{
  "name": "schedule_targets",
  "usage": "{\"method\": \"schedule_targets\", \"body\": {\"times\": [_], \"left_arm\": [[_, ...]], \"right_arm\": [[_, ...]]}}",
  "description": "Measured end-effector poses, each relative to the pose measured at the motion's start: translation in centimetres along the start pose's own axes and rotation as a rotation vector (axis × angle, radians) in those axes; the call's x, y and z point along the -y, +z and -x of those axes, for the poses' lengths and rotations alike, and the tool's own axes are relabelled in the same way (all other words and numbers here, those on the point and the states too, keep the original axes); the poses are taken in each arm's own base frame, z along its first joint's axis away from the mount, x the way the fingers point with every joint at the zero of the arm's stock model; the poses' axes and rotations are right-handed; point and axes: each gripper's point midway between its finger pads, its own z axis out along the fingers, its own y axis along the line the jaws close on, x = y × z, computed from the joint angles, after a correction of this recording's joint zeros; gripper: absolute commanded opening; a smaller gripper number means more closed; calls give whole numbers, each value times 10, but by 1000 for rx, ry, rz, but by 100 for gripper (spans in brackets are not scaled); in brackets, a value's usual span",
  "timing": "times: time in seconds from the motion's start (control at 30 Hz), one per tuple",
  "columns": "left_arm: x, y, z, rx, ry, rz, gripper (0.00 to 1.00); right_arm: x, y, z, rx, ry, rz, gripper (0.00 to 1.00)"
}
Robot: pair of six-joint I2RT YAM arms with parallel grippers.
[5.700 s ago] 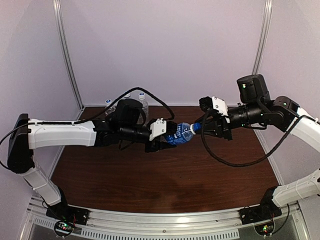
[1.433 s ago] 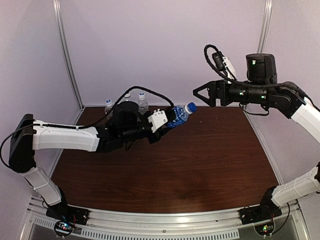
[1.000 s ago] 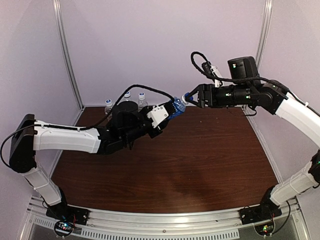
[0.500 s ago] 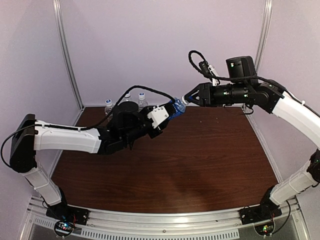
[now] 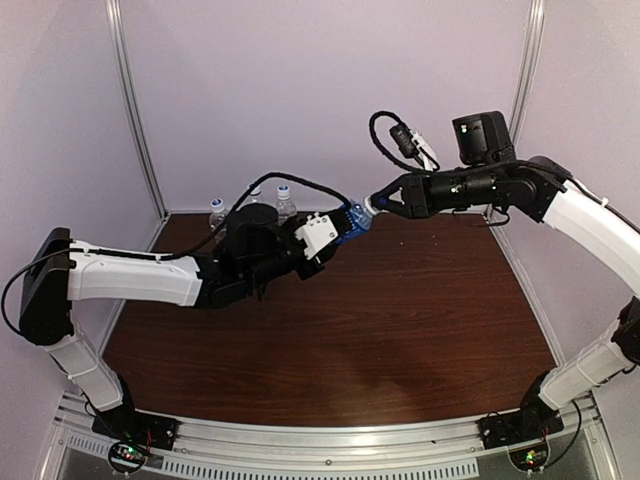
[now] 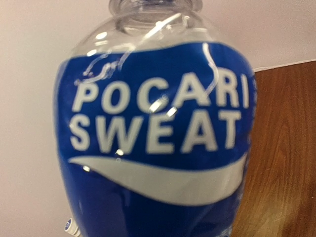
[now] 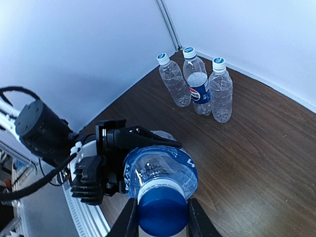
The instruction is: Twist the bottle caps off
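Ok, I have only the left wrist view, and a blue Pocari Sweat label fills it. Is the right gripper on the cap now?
Observer: Yes. In the right wrist view the right gripper has one finger pressed on each side of the dark blue cap.
Operator: Does the bottle stand on the table?
Observer: No. The top view shows the left gripper holding the bottle in the air above the table, with its neck pointing toward the right arm.
Operator: And where are the other bottles?
Observer: Three other bottles stand upright and close together in the far left corner, each with its cap on.
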Motion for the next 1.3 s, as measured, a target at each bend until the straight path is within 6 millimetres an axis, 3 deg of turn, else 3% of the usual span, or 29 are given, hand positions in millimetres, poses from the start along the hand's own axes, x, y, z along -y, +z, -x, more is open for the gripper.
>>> {"method": "schedule_targets", "body": {"times": [0.1,0.33,0.43,0.63,0.8,1.0,1.17,1.3], "left_arm": [[15,-2,3,27,1,-92,36],[69,-31,21,113,13,-447,32],[84,-39,23,123,16,-551,32],[102,-48,15,95,18,-660,32],[98,-44,17,92,17,-638,32],[84,-37,30,142,15,-574,32],[63,-30,-24,-12,-22,-516,32],[63,-31,-44,-74,-27,-506,32]], "right_arm": [[-7,-7,-12,-53,-190,26,0],[-43,-40,-67,-158,-718,130,0],[-55,-47,-80,-184,-836,175,0],[-56,-49,-100,-252,-1027,195,0],[-57,-53,-96,-229,-1063,179,0],[-63,-66,-76,-107,-1086,137,0],[-56,-82,-56,-44,-1084,48,0],[-38,-76,-44,-35,-1030,-45,0]]}}
